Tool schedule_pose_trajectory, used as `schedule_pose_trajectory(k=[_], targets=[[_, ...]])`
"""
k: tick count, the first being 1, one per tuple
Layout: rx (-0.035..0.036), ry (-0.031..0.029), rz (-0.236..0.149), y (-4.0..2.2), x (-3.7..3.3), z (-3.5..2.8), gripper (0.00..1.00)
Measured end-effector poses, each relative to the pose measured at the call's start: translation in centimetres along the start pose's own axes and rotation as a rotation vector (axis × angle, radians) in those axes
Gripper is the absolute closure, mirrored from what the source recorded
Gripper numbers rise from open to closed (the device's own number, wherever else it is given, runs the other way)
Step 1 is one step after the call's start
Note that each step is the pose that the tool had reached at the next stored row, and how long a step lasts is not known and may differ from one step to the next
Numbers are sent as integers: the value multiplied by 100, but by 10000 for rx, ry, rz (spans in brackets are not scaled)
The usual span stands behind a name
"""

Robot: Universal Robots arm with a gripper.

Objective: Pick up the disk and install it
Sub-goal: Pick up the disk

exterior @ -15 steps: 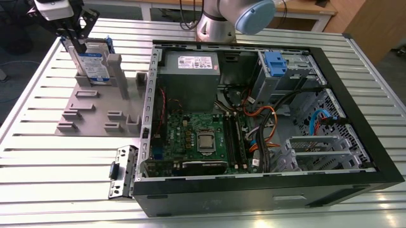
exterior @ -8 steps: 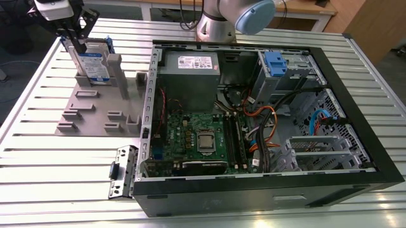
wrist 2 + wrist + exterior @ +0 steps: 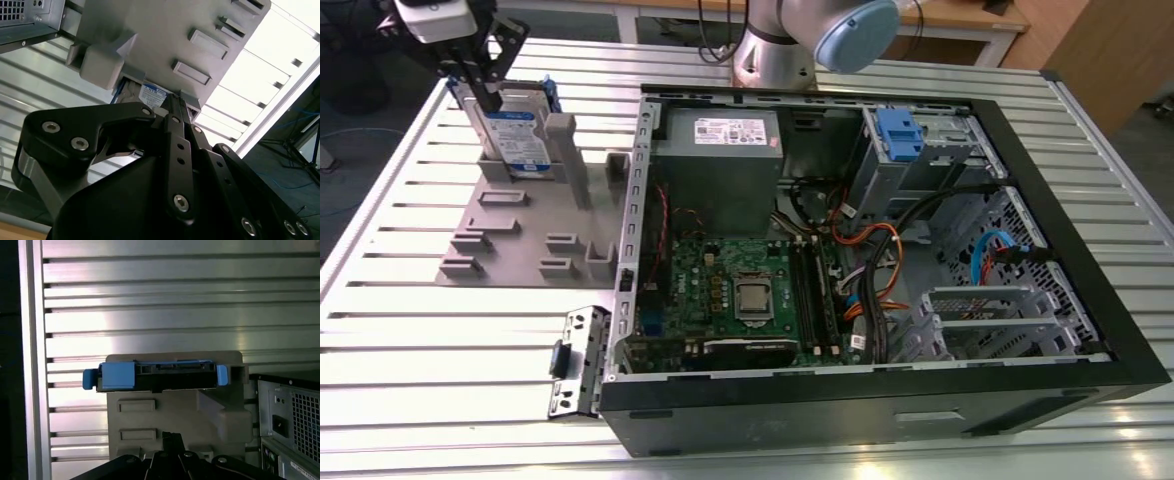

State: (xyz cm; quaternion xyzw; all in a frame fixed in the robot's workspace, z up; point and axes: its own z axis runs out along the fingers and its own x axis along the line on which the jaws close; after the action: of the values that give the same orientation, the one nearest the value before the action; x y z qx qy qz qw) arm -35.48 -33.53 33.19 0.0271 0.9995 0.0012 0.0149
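Note:
The disk (image 3: pixel 520 140) stands on edge in a slot of the grey holder (image 3: pixel 520 230) at the exterior view's far left. Its white-and-blue label faces outward and a blue bracket frames it. My gripper (image 3: pixel 487 95) hangs just above and against its upper part, dark fingers close together. In the first wrist view the disk (image 3: pixel 157 376) shows edge-on with blue bracket ends, apart from my gripper (image 3: pixel 170 436), which is shut with nothing visible between the tips. In the second wrist view my gripper (image 3: pixel 171 99) sits beside the disk's label (image 3: pixel 152 92).
An open computer case (image 3: pixel 1081 300) lies at the exterior view's right, with motherboard, cables, a grey power supply (image 3: pixel 716 165) and a drive bay holding a blue clip (image 3: pixel 897 130). The slatted metal table (image 3: pixel 440 380) surrounds it. The arm's base (image 3: pixel 781 45) stands behind the case.

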Motion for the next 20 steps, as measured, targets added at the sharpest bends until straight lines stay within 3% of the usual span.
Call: schedule_pose_trajectory(k=[10,20], targets=[[-27,4,-916,0,0,-1,90],[-46,6,-1553,0,0,-1,90]])
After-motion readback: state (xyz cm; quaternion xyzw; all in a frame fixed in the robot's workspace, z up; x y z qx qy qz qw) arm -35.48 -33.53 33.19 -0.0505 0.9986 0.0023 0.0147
